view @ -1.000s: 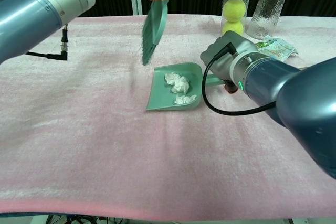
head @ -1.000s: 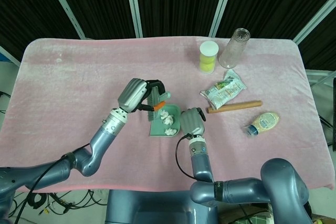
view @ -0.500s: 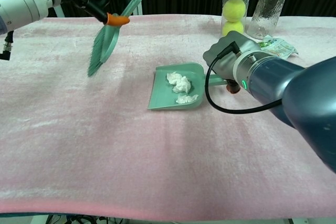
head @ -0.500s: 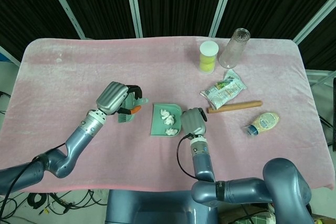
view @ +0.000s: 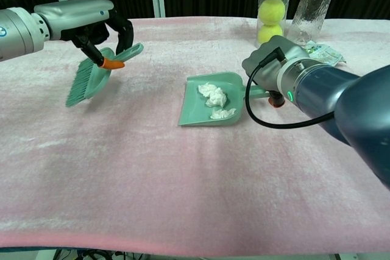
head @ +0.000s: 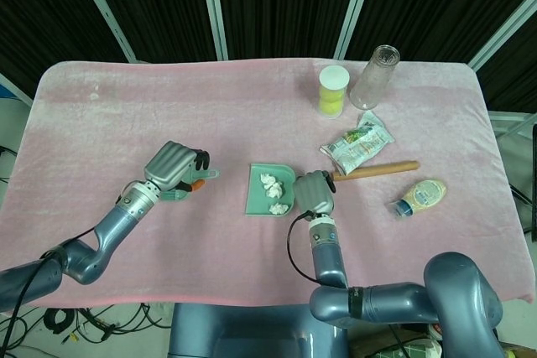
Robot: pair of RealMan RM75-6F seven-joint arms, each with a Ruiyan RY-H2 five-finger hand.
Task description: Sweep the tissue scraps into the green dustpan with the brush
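Only chest view: brush (view: 91,77) bristles

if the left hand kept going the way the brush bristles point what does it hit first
Probably just the pink tablecloth. The left hand holds the brush with its bristles slanting down and away from the green dustpan; nothing else shows there, though depth is unclear.

We cannot see the dustpan handle (view: 256,93) where the right hand (view: 277,65) covers it; the glass (view: 312,1) top is cropped in chest view.
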